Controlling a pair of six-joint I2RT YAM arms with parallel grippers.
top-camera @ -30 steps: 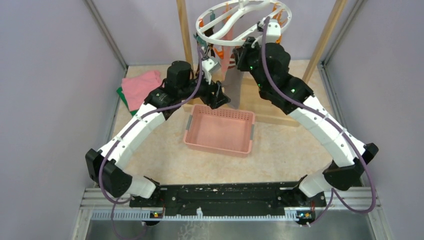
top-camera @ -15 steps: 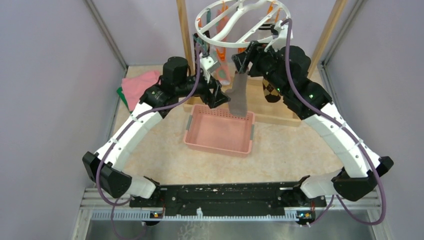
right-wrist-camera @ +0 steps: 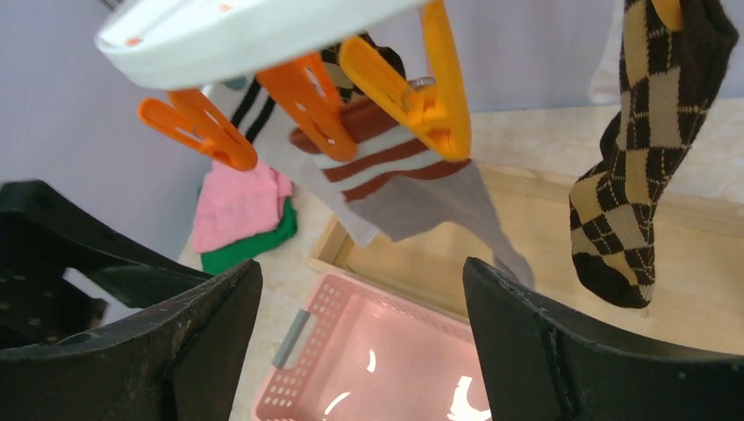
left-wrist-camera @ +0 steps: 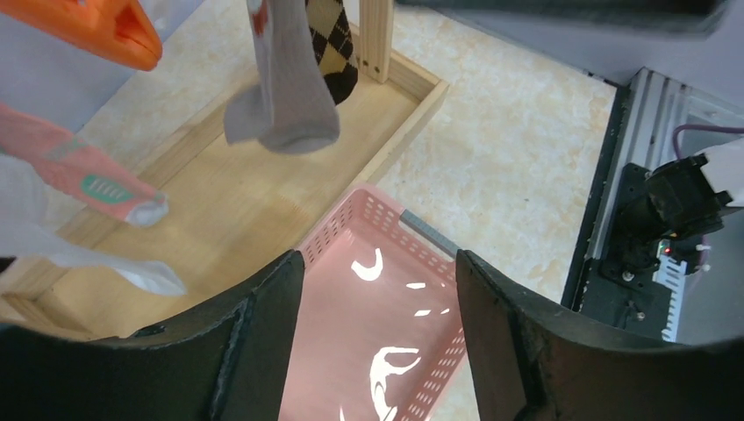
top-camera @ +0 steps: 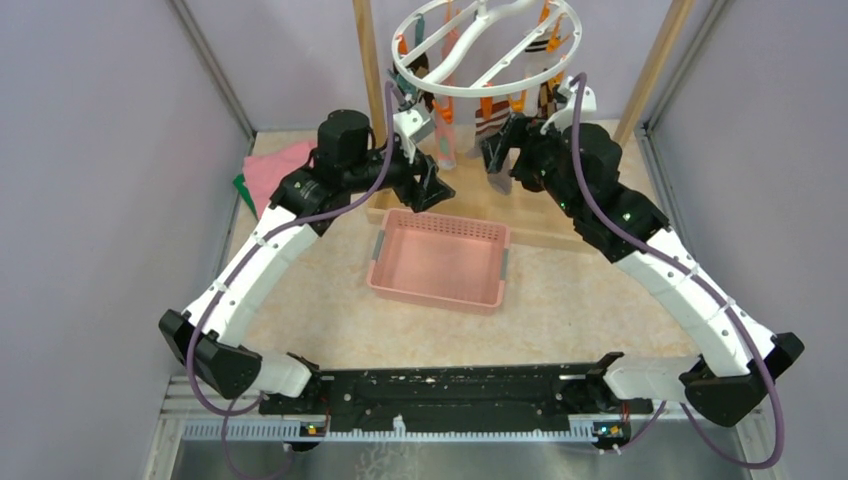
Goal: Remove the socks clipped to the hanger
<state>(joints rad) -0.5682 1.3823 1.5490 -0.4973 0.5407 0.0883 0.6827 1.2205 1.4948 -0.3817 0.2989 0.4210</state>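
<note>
The white ring hanger (top-camera: 487,45) hangs between two wooden posts, with socks dangling from its orange clips (right-wrist-camera: 307,96). In the right wrist view a grey sock with a brown-striped cuff (right-wrist-camera: 412,189) stays clipped, and an argyle sock (right-wrist-camera: 649,175) hangs to its right. My right gripper (right-wrist-camera: 360,342) is open just below them, holding nothing. The left wrist view shows a grey-white sock (left-wrist-camera: 285,96), an argyle sock (left-wrist-camera: 332,44) and a pink sock with a teal patch (left-wrist-camera: 88,175). My left gripper (left-wrist-camera: 377,333) is open above the basket with nothing between its fingers.
A pink perforated basket (top-camera: 438,295) sits on the table below both grippers. The wooden frame's base (top-camera: 540,215) lies behind it, with posts (top-camera: 365,60) on either side of the hanger. Folded pink and green cloths (top-camera: 275,170) lie at the left wall.
My right gripper opened and let go of the grey sock it was pulling toward the basket. The sock swung back under the hanger, still clipped. The left gripper rose slightly.
</note>
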